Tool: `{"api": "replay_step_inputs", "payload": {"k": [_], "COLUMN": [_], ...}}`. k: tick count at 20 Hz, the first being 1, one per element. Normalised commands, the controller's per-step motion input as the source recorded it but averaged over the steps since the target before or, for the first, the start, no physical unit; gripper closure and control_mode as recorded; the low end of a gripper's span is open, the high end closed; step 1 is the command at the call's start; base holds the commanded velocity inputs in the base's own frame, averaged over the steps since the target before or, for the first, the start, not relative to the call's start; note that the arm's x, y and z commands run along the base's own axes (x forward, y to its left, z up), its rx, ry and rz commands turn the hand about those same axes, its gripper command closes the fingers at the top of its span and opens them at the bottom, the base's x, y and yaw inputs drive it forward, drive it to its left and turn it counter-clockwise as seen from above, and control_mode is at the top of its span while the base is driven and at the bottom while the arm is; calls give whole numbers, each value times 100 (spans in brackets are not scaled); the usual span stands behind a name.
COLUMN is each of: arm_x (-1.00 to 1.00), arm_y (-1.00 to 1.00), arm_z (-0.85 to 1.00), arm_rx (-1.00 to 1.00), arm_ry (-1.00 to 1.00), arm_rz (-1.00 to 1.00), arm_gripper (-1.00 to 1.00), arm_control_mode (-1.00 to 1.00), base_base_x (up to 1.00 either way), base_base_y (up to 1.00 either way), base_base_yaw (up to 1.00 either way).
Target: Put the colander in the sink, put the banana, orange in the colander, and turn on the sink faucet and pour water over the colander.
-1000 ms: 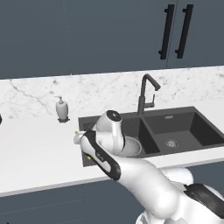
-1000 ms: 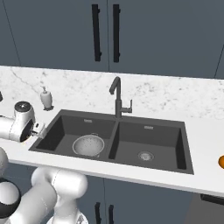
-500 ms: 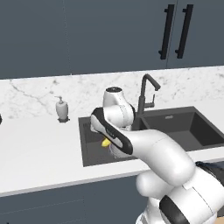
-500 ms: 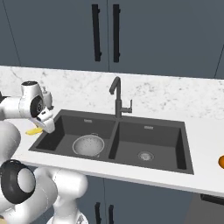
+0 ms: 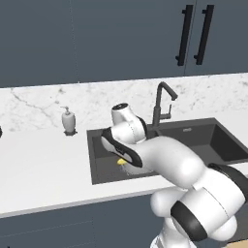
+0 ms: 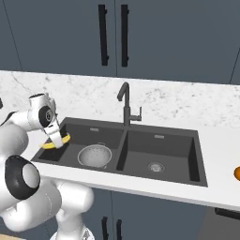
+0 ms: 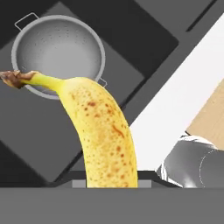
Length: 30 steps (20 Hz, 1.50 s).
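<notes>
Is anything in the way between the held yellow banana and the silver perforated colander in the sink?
No. In the right base view, only bare dark basin floor separates the yellow banana in the gripper from the silver perforated colander.

left base view: arm blocks most of the sink's left basin, banana shows as a yellow sliver. right base view: orange clipped by right edge. hand view: banana's lower end cut by the grey band, fingertips just visible.
</notes>
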Motion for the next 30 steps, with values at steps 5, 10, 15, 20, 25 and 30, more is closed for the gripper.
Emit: {"api": "replay_step_inputs", "payload": {"k": [5, 10, 15, 20, 25, 30], "arm_x": [22, 37, 41, 46, 48, 48], "arm_y": [-31, -46, -26, 0, -1, -13], "arm_z": [-45, -34, -37, -51, -62, -51], "arm_rx": [0, 0, 0, -2, -1, 0], "arm_ry": [-11, -1, 0, 0, 0, 0], "arm_rz": [-20, -17, -17, -11, -8, -6], "arm_gripper": [100, 100, 100, 100, 100, 100], "arm_control_mode": [-100, -100, -100, -100, -100, -100], "base_base_x": [0, 0, 0, 0, 0, 0], "base_base_y": [0, 0, 0, 0, 0, 0], "base_base_yaw": [0, 0, 0, 0, 0, 0]}}
